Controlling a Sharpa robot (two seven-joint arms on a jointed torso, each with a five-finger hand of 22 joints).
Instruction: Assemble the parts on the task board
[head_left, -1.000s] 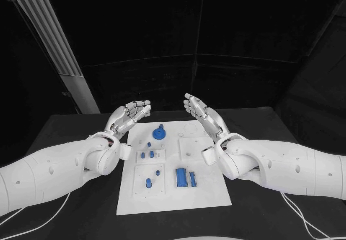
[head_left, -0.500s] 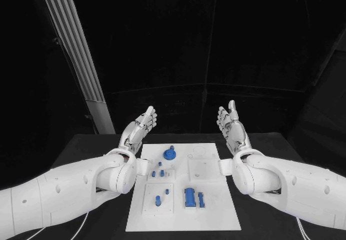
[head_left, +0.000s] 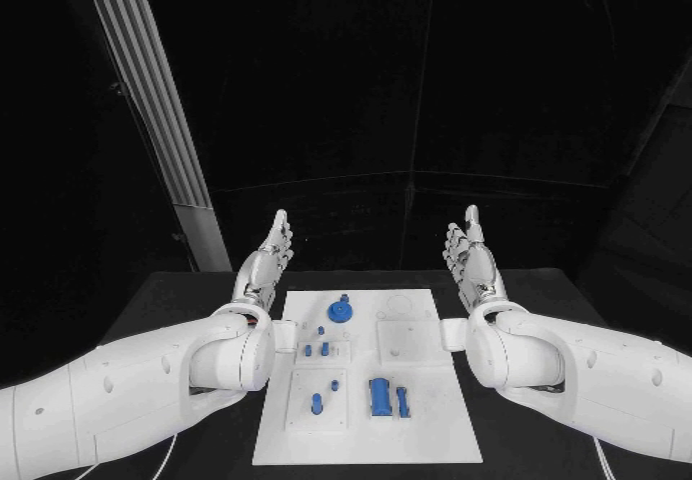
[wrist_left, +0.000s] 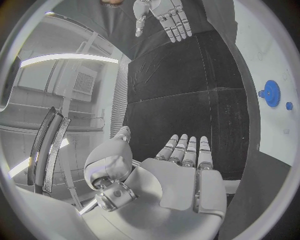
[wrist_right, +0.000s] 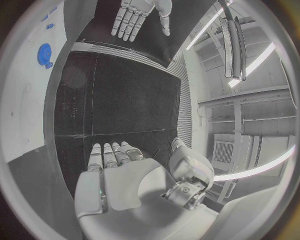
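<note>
The white task board (head_left: 433, 420) lies on the black table between my arms. On it are a blue gear (head_left: 339, 310), small blue pegs (head_left: 316, 349), a blue pin (head_left: 316, 403) and a blue block (head_left: 381, 395) with a slim piece beside it. My left hand (head_left: 267, 262) is raised left of the board's far end, fingers straight and apart, holding nothing. My right hand (head_left: 470, 261) mirrors it on the right, also empty. The left wrist view shows the left hand (wrist_left: 181, 175) flat, the right hand (wrist_left: 161, 17) across, and the gear (wrist_left: 271, 93).
The black table (head_left: 188, 300) extends on both sides of the board. A pale ribbed column (head_left: 159, 130) stands at the back left. In the right wrist view the right hand (wrist_right: 119, 175), the left hand (wrist_right: 134, 15) and the gear (wrist_right: 44, 53) appear.
Both hands have straightened and moved apart, now pointing up at the board's far corners. The camera has tilted, shifting the whole picture; the parts on the board lie as before.
</note>
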